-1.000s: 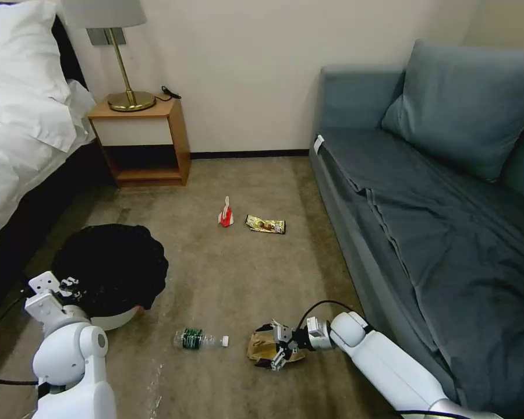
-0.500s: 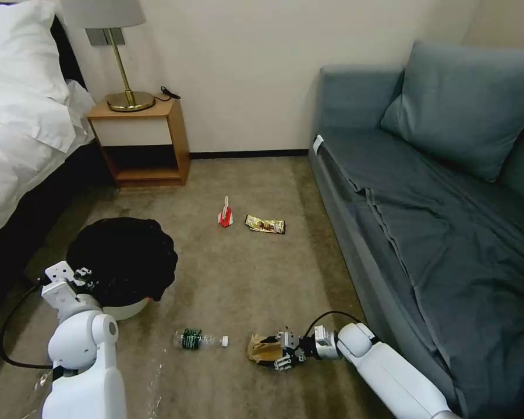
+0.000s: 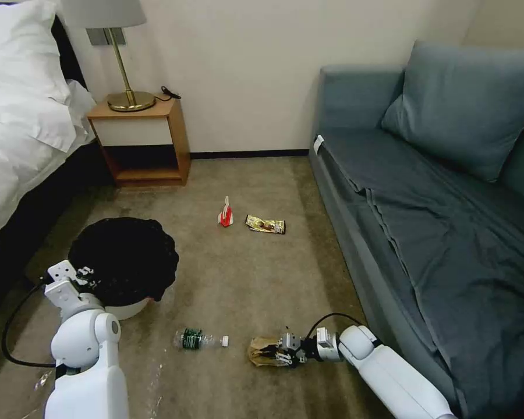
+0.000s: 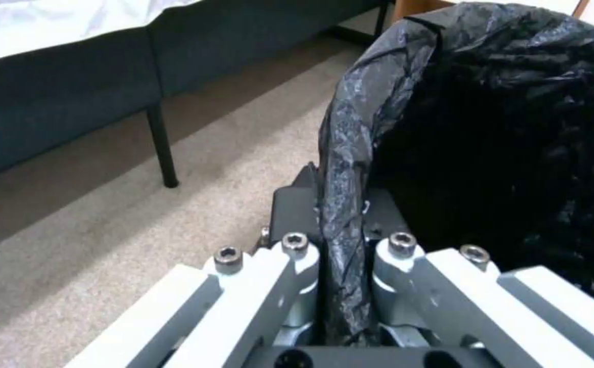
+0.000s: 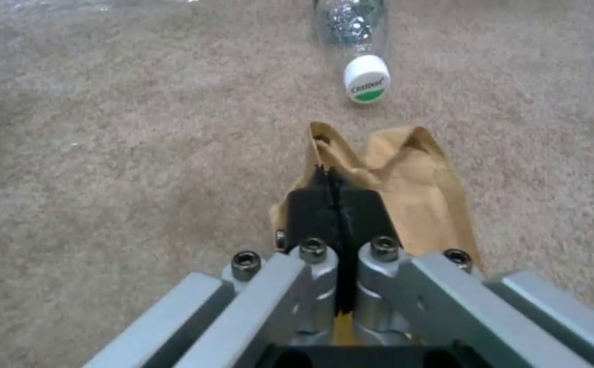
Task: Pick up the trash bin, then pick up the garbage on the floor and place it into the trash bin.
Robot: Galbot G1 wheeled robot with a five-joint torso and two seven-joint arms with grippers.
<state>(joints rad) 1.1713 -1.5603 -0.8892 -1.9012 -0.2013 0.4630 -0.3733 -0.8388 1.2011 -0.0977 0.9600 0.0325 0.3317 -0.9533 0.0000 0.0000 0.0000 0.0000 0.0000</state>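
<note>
Right gripper (image 3: 280, 356) low on the floor, jaws closed fully on each other over the brown paper bag (image 3: 262, 351); in right wrist view, pads together with no paper seen between them, and the bag (image 5: 412, 179) fanning out ahead. Left gripper (image 3: 82, 278) clamped on the near rim of the trash bin (image 3: 125, 262), jaws closed on black liner (image 4: 341, 204) plus rim. Key relation: bin off to the left of the bag across the floor, mouth facing up, bottle (image 3: 199, 339) lying between them, long axis pointing roughly from bin toward bag, cap (image 5: 367, 79) just ahead of the bag's open end. Right arm nearer the bottle too. Red-and-white packet (image 3: 226, 214) and gold wrapper (image 3: 266, 224) farther out, mid-floor, just beside each other. Hidden: part of the bag under the jaws, bin's white wall mostly under liner and arm, bin contact with floor not discernible.
</note>
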